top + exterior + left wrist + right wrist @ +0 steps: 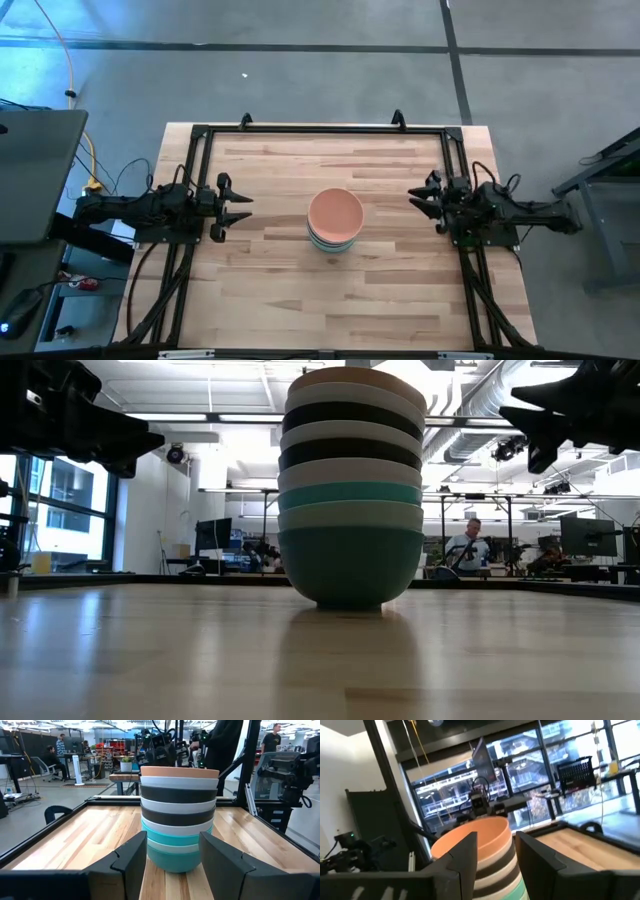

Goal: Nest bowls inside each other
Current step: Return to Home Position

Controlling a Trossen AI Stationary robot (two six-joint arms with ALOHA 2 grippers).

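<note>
Looking straight down, the high view shows 1 stack of bowls [334, 224] near the middle of the surface [280, 290], with the salmon-pink bowl [335, 210] uppermost. The left pincer [238, 207] and right pincer [420, 197] sit at opposite sides, each well apart from the stack. Both have fingers spread and pinch nothing.

Low view: 9 bowls are nested, with a teal bowl [350, 565] at the base resting on the surface. The column appears upright, rims roughly level.

Left wrist view: the stack shows between the left arm's spread fingers [131, 860], untouched.

Right wrist view: the salmon rim appears beyond the spread right fingers [462, 857], clear of them.

Assessment: nesting looks complete. The risk lies in the retreat. A tall column on a narrow foot would topple or shift if either arm swung inward or jolted the surface.
</note>
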